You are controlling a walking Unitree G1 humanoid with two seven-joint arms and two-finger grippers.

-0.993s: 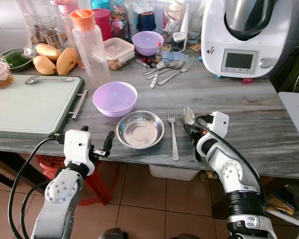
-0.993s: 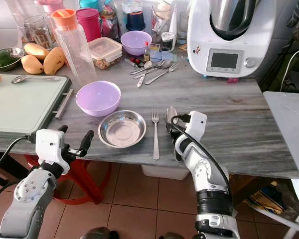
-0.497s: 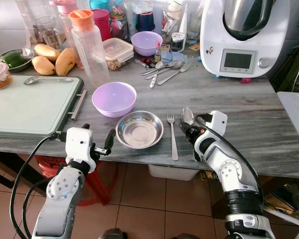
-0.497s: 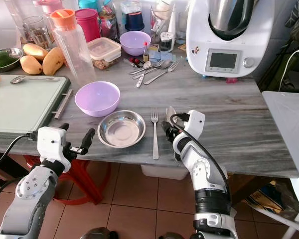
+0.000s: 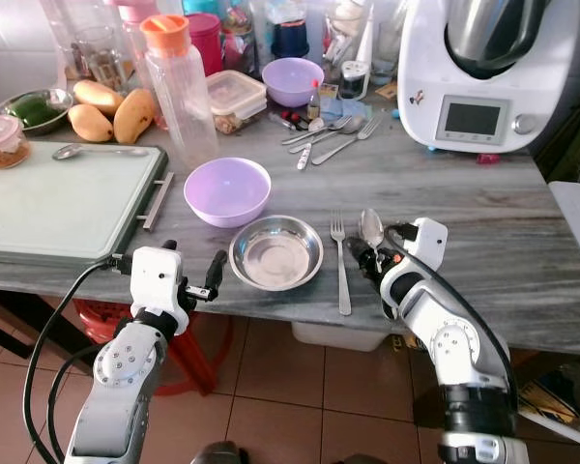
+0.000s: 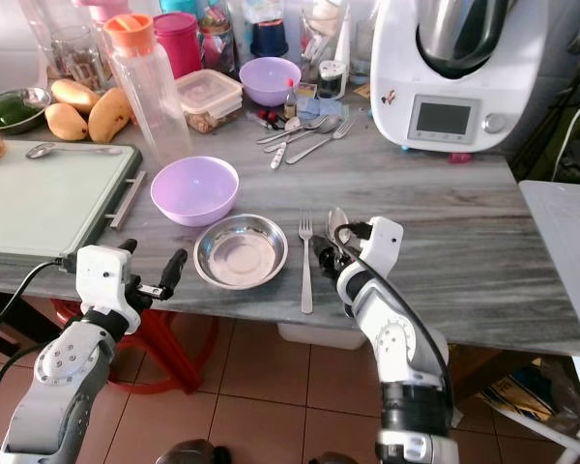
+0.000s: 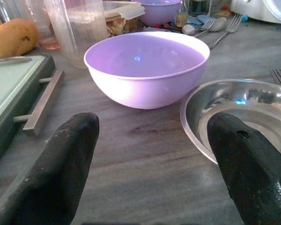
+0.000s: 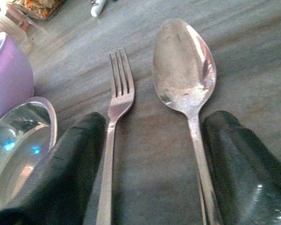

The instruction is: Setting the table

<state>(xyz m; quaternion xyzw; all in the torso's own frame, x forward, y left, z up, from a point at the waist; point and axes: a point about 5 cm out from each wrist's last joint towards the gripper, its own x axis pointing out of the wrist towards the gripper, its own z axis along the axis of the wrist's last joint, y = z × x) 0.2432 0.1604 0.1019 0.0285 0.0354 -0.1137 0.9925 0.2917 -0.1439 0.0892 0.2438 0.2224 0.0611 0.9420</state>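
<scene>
Left gripper point(image 5: 195, 282) hangs at the table's near edge, fingers apart and empty, same pose as a second ago. Ahead of it, between its fingertips: purple bowl point(image 7: 145, 65), with the steel plate point(image 5: 275, 253) just off its right finger.

Fork point(image 5: 340, 261) lies just right of the plate, untouched.

Right gripper point(image 5: 367, 263) is over the spoon point(image 5: 371, 228), fingers spread, handle running between them but against the right finger's pad. A second ago the fingers sat tighter round that handle; now they've parted, so my read is the spoon is released beside the fork and this place setting is about done.

Writing: none legible. The kitchen machine point(image 5: 483, 68) behind the right gripper has a blank display and a small unreadable logo.
</scene>
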